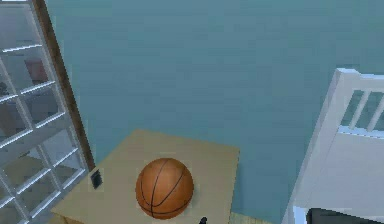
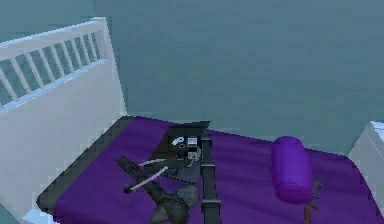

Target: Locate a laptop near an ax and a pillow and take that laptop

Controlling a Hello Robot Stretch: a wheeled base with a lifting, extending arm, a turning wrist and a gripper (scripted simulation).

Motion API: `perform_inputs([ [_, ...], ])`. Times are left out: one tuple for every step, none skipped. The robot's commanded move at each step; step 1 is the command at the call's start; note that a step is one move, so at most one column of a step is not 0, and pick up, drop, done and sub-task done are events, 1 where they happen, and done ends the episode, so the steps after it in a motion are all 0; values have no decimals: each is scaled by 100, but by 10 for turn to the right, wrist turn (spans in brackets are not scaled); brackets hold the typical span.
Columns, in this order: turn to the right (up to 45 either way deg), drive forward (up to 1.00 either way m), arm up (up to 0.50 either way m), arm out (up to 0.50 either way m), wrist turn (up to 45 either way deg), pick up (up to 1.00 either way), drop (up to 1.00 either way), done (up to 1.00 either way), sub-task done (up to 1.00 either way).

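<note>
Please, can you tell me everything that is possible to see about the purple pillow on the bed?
The purple pillow is a smooth, plump roll with rounded ends, a little brighter than the purple bed cover on which it lies. It looks like soft cloth. Its long side runs away from the camera. It rests toward the arm side view's right, apart from the dark laptop and near the bed's white end board.

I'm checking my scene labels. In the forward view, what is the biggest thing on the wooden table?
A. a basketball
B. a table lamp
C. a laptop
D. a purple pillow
A: an orange basketball with dark seams sits on the wooden table.
</note>
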Motion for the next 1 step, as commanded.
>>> perform_inputs([
  [0, 0, 0, 0, 450, 0, 0, 0, 0],
])
